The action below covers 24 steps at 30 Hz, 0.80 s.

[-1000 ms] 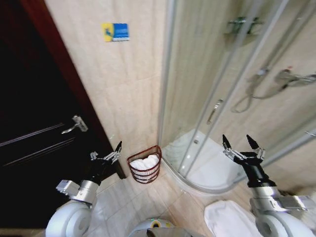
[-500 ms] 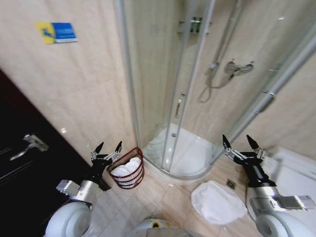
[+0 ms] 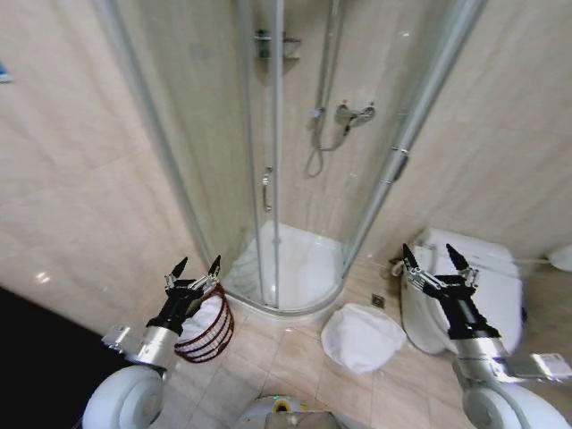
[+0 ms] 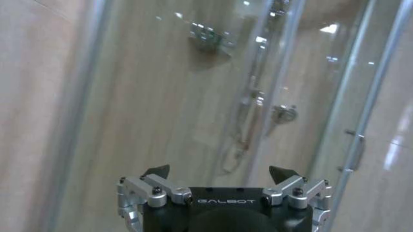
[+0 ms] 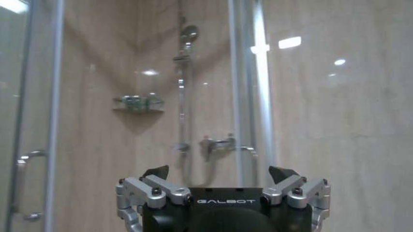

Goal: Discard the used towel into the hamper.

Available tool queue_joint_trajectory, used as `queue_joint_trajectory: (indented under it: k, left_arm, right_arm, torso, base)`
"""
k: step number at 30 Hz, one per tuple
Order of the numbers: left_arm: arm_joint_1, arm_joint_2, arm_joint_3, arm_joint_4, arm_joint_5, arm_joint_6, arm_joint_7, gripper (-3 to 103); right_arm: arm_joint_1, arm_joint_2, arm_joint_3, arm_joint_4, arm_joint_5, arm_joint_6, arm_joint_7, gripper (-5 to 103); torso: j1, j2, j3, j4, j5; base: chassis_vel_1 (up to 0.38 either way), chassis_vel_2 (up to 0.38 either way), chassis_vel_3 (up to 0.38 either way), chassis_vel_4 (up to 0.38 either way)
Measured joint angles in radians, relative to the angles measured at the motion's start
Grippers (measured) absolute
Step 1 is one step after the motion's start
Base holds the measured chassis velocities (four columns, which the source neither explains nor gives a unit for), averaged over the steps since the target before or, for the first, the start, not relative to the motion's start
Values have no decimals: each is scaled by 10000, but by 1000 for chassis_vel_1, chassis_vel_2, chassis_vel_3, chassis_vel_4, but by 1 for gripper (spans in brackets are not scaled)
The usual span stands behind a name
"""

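A white towel point(image 3: 362, 338) lies crumpled on the floor tiles in front of the shower, between the two arms. The hamper point(image 3: 214, 329), a dark reddish-brown open-weave basket with white cloth inside, stands on the floor at the left, partly hidden behind my left arm. Raised well above the hamper and pointing level toward the shower, my left gripper point(image 3: 197, 266) point(image 4: 219, 171) is open and empty. At the right, my right gripper point(image 3: 433, 257) point(image 5: 219, 171) is held up, also open and empty, to the right of the towel and well above it.
A curved glass shower enclosure point(image 3: 268, 179) with a white tray point(image 3: 295, 273) fills the middle. A white toilet point(image 3: 478, 290) stands at the right behind my right arm. Beige tiled wall point(image 3: 80, 197) runs along the left. A floor drain point(image 3: 378, 301) sits near the towel.
The camera has swung to the right: the dark door and blue sign have slid mostly out on the left, the toilet has come into view. Both arms hold the same open pose.
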Motion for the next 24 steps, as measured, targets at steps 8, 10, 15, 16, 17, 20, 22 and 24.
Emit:
queue_joint_trajectory:
  k: [8,10,15,16,17,20,22,24]
  left_arm:
    - [0,0,0,0,0,0,0,100]
    - [0,0,0,0,0,0,0,100]
    - [0,0,0,0,0,0,0,100]
    - [1,0,0,0,0,0,0,100]
    - [1,0,0,0,0,0,0,100]
    - [0,0,0,0,0,0,0,100]
    - [0,0,0,0,0,0,0,100]
    - [0,0,0,0,0,0,0,100]
  right_arm:
    - [0,0,0,0,0,0,0,100]
    - [0,0,0,0,0,0,0,100]
    - [0,0,0,0,0,0,0,100]
    - [0,0,0,0,0,0,0,100]
    - [0,0,0,0,0,0,0,100]
    - [0,0,0,0,0,0,0,100]
    - [0,0,0,0,0,0,0,100]
    - [0,0,0,0,0,0,0,100]
  torso:
    - [0,0,0,-1,2]
    - [0,0,0,0,1]
    - [0,0,0,3,1]
    - [0,0,0,4,1]
    - [0,0,0,4,1]
    - [0,0,0,2,1]
    - [0,0,0,2,1]
    - [-1,0,0,2,1]
  base:
    - [-89,-100,-79,-71]
    - [0,0,0,0]
    - [0,0,0,0]
    - [0,0,0,0]
    - [0,0,0,0]
    - [-16,-21,-19,-36]
    - [-12,-15,-14,-27]
    - [-29,-22,-30,-27]
